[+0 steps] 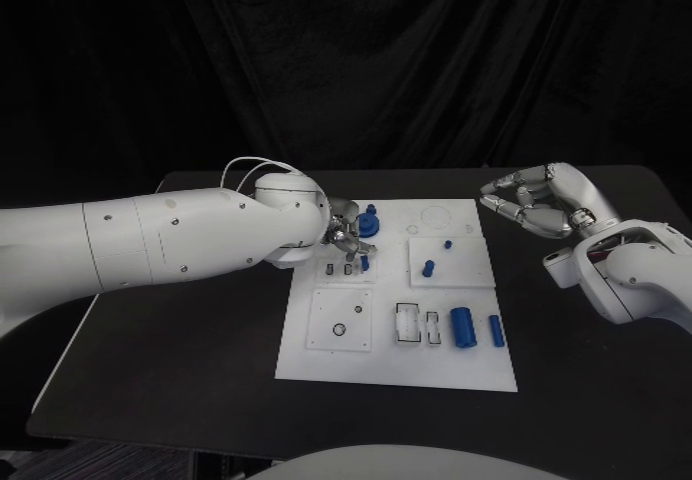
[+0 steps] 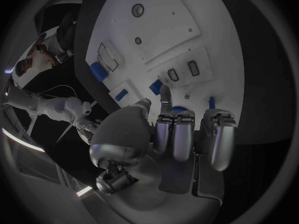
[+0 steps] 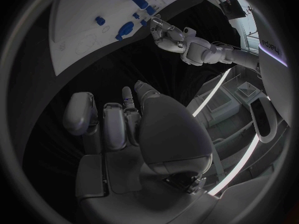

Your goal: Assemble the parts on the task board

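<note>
Hovering left hand (image 1: 342, 236) over the board (image 1: 398, 370), fingers curled, nothing clearly in them | blue part (image 1: 366, 221) right at its fingertips | right hand (image 1: 542, 203) off-board, fingers curled on nothing

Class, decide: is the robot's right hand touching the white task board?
Apart. The head view shows the right hand curled above bare black table, with a dark gap between it and the task board.

Matt white task board (image 1: 325, 365) on a matt black table (image 1: 173, 370), with glossy blue plastic parts (image 1: 463, 327).
</note>
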`<state>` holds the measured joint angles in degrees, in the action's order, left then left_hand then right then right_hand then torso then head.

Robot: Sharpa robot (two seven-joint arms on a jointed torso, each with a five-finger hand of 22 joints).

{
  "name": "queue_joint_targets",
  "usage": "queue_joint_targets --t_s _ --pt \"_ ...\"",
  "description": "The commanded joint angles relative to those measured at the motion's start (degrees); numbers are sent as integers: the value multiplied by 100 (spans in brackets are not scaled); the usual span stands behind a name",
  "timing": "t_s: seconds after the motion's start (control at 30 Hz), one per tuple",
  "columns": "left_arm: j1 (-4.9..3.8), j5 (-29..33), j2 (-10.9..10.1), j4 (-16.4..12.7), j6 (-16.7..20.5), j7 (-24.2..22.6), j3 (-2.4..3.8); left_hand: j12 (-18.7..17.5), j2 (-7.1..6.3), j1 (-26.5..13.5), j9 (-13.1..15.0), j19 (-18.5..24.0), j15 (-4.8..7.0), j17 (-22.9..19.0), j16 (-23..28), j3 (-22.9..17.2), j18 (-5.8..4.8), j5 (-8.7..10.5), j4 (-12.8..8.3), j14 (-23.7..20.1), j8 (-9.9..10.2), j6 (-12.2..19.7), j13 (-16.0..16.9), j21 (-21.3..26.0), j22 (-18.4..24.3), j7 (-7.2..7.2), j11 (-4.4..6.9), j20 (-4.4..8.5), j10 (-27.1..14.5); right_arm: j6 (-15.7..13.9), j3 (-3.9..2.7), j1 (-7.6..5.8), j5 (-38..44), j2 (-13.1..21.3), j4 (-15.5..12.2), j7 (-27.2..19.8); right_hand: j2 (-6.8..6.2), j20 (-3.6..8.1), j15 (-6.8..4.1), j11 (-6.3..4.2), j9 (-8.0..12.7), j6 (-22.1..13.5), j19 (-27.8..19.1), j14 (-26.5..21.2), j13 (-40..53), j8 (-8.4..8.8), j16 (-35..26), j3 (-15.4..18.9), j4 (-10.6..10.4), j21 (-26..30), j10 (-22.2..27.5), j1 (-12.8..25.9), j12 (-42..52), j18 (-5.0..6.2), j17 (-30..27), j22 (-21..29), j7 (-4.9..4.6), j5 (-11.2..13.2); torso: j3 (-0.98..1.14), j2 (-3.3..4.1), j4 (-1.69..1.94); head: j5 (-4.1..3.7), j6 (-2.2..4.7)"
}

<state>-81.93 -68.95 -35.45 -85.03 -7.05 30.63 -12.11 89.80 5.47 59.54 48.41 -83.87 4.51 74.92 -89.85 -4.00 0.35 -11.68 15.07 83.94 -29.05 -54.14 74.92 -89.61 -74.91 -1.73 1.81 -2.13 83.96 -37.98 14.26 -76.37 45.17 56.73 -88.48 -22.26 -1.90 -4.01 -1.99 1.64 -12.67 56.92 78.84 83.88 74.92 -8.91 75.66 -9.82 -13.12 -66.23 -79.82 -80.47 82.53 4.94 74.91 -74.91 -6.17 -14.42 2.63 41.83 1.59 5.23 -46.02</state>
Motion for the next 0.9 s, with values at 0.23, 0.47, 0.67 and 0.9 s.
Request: queue_joint_targets --t_s 0.23,0.47,0.67,0.9 --pt "67 30 37 49 186 -276 5 20 20 65 18 -613 36 1508 -15 5 -35 -64 -40 606 64 56 1508 -39 -1509 -18 25 46 604 -91 -4 16 296 -10 -11 40 4 10 -35 -11 5 7 29 174 197 26 -35 7 -33 50 50 -12 -29 64 389 -388 6 -39 5 -4 4 -20 -55" --pt "100 30 57 72 137 -302 5 20 21 66 21 -583 35 1508 -15 4 -25 -73 -44 606 89 63 1508 -24 -1471 -22 22 45 604 -57 -4 16 323 -40 43 56 7 11 -35 -9 7 3 33 175 192 32 -41 9 -45 56 50 4 -33 64 383 -385 4 -38 0 -10 -1 -14 -91" --pt "128 30 85 98 94 -304 5 20 26 61 21 -568 32 1508 -15 5 -19 -77 -41 606 115 69 1508 -16 -1452 -26 18 43 604 -36 -4 17 327 -64 66 60 13 11 -34 -8 8 2 35 176 186 35 -42 8 -52 60 52 11 -37 64 381 -383 4 -41 0 -14 1 -13 -105" --pt "172 30 94 125 85 -262 5 20 25 55 20 -515 28 1508 -15 8 -1 -88 -42 606 158 74 1508 12 -1386 -34 13 41 604 -6 -4 18 329 -72 78 79 18 11 -34 -9 8 2 34 175 188 37 -48 6 -55 69 49 13 -36 66 375 -379 4 -45 -2 -14 -1 -17 -123"
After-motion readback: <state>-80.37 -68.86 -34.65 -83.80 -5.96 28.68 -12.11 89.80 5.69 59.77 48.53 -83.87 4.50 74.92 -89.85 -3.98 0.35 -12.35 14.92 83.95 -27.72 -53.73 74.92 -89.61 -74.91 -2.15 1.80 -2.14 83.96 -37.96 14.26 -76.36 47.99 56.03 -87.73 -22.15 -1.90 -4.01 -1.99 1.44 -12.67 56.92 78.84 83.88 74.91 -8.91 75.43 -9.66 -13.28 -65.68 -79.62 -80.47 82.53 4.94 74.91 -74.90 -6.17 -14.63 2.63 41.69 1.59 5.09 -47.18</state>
